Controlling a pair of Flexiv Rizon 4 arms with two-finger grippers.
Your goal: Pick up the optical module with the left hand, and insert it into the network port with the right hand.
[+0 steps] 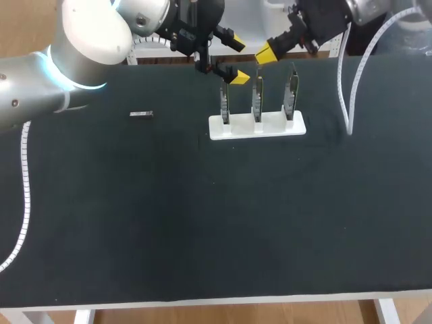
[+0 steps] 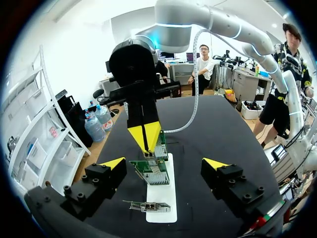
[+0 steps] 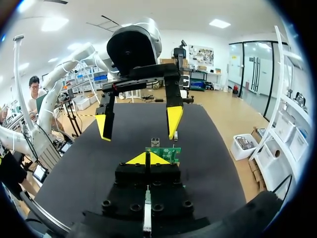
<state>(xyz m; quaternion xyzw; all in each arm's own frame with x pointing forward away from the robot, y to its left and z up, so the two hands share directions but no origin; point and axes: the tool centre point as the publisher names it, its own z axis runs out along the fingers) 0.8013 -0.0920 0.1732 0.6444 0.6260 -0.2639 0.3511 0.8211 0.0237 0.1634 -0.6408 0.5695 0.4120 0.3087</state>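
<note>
- The optical module (image 1: pixel 141 115) lies on the counter (image 1: pixel 202 216), well apart from the left gripper (image 1: pixel 235 61), which hangs wide open.
- The right gripper (image 1: pixel 265 54) has its tips pressed together (seemingly empty).
- Likely light, rigid and slick: pinch its long sides.

Table (image 1: pixel 202 223): wide, flat, black matte top, evenly lit. Surface fabric-like, slightly mottled. White edge strip (image 1: pixel 216 302) along near side. White legs (image 1: pixel 84 316) at both near corners, seen in head view.
</note>
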